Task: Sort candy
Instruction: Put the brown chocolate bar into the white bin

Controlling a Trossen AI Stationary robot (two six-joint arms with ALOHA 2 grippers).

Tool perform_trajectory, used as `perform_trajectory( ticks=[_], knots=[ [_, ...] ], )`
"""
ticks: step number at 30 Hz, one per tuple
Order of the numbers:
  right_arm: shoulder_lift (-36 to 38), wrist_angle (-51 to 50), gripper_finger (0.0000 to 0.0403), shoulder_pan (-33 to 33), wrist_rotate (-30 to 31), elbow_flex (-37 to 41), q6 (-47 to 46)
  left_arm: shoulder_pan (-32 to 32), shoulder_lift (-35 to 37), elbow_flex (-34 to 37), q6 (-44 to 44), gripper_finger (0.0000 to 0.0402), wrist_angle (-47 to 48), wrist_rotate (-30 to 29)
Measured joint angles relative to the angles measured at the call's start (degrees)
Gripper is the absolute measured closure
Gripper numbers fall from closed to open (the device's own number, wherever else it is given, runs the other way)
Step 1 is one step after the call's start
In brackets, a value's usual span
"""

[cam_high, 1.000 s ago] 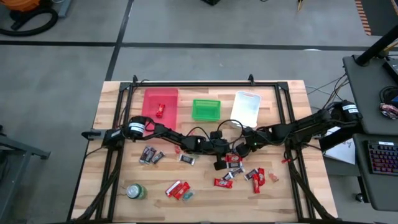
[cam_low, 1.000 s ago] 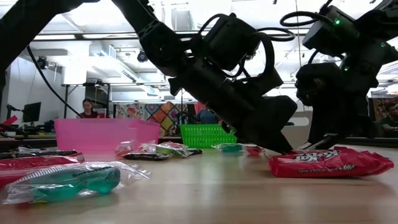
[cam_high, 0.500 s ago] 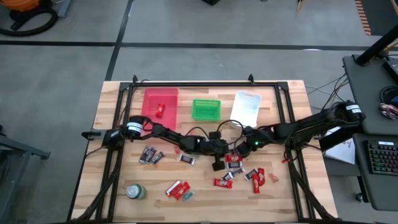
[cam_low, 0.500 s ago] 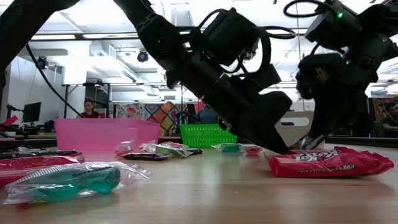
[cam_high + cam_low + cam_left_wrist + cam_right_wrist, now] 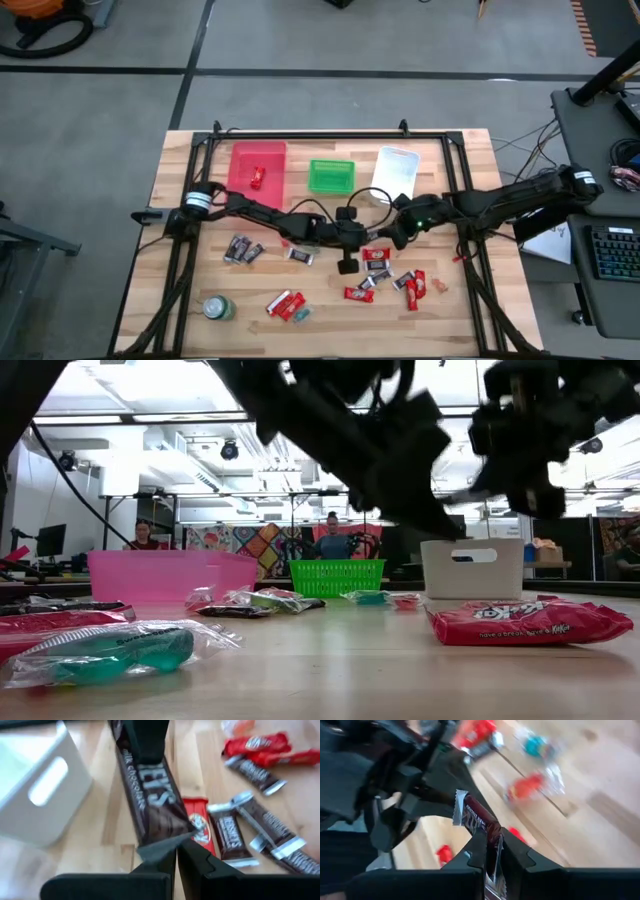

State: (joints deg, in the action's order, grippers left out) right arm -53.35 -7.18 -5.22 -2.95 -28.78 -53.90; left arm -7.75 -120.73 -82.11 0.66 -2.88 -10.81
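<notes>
A dark brown-and-silver candy bar [image 5: 150, 800] hangs above the table's middle, held by my right gripper alone. My left gripper [image 5: 175, 862] is shut on nothing, just by its free silver end, and my right gripper [image 5: 490, 857] is shut on the other end. In the high view the two meet fingertip to fingertip, left [image 5: 368, 241] and right [image 5: 386, 237]. More candy lies flat on the wood below: brown bars [image 5: 242, 250], red ones [image 5: 285, 303] and a mixed cluster [image 5: 400, 281]. A big red pack [image 5: 530, 622] lies on the table under the grippers. My left gripper's two fingers are shut and empty, with the bar's crimped silver end [image 5: 156, 851] free in front of them. The fingers point toward the bar, which runs straight away from them, lifted clear of the table. My right gripper pinches the bar's other end [image 5: 489, 834] between its two fingers, which slant downward along the bar. The bar sticks out beyond them to a silver crimp [image 5: 459, 808], close to the left arm's dark hand. In the left wrist view its finger [image 5: 145, 740] covers that end.
Three bins stand along the far side: a pink one [image 5: 240, 172] with one red candy in it, a green basket [image 5: 332, 176] and a white bin [image 5: 396, 172]. A green can [image 5: 218, 307] stands near the front left. People sit in the room beyond.
Both grippers have risen together from the tabletop beside the big red pack, and they stand well above it in the low view. The red pack has stayed where it lay.
</notes>
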Motion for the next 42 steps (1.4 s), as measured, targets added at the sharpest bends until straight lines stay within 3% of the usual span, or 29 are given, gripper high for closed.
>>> perform_trajectory(
  ticks=[4,12,20,24,32,42],
  knots=[
    [0.37,-4.63,0.0379,0.63,2.63,-4.71,4.80,-0.09,3.82,1.17,2.02,0.0402,1.05,-0.13],
    [-2.48,-26.54,0.0380,5.58,17.67,-17.50,16.19,-0.13,13.80,10.78,1.80,0.0402,-5.22,-0.18],
    [-9.26,-44.91,0.0380,20.19,20.59,-27.47,27.18,-0.18,25.58,21.54,-3.96,0.0402,-9.06,-0.67],
    [-14.59,-50.21,0.0380,28.32,16.24,-30.55,38.09,-0.17,30.38,25.21,-6.15,0.0402,-8.94,-0.72],
    [-26.70,-49.70,0.0378,37.68,-2.37,-33.62,56.21,-0.17,34.55,28.00,-7.23,0.0402,-8.73,-0.81],
    [-36.70,-49.49,0.0293,38.28,-1.03,-38.79,56.99,-0.17,33.75,27.98,-8.27,0.0402,-7.45,-0.80]
  ],
)
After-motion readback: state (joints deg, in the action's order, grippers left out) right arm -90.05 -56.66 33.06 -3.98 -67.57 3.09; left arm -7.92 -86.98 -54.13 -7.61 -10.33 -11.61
